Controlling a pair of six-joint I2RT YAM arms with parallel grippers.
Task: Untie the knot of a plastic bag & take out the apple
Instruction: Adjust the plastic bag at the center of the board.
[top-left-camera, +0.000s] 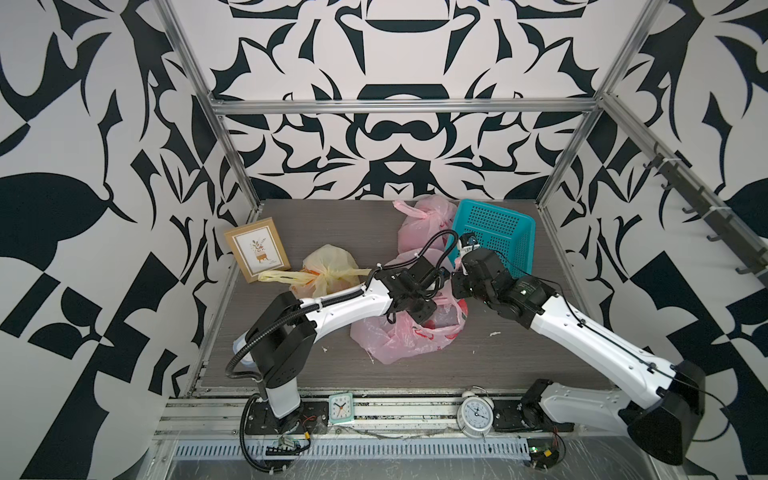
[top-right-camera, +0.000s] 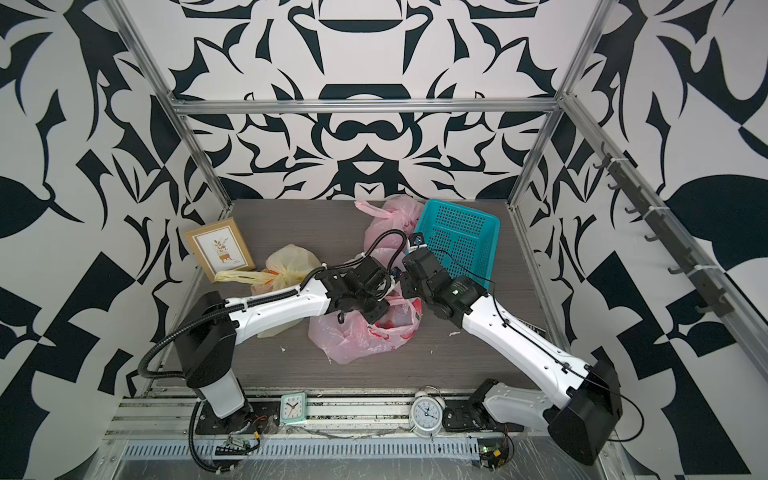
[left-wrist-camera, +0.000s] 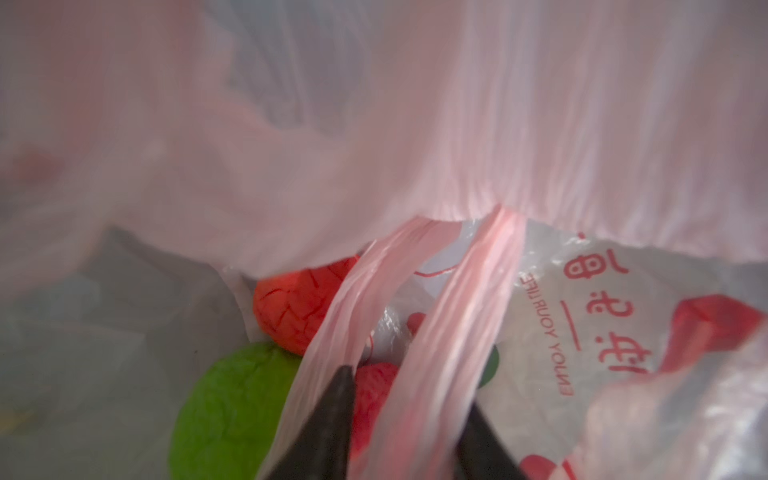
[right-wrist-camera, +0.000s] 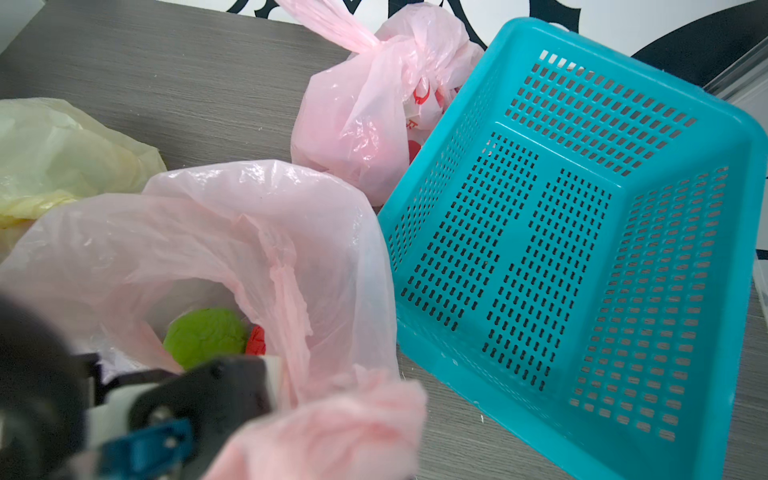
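Knot undone, take-out step in hand — right hand pinched shut on the pink bag's rim on the table, left hand nearly shut round its handle strip inside, apple, likely the red lump, at the bottom — next needs a deeper reach.

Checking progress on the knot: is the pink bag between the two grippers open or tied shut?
Open. The pink bag gapes wide in the right wrist view, with a green item visible inside.

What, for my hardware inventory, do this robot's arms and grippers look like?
Both the left arm and right arm have white shells with black joints. A ribbed black conduit follows the left, a thin black cable the right. The left gripper's fingers are dark and pointed; the right gripper carries a blue part.
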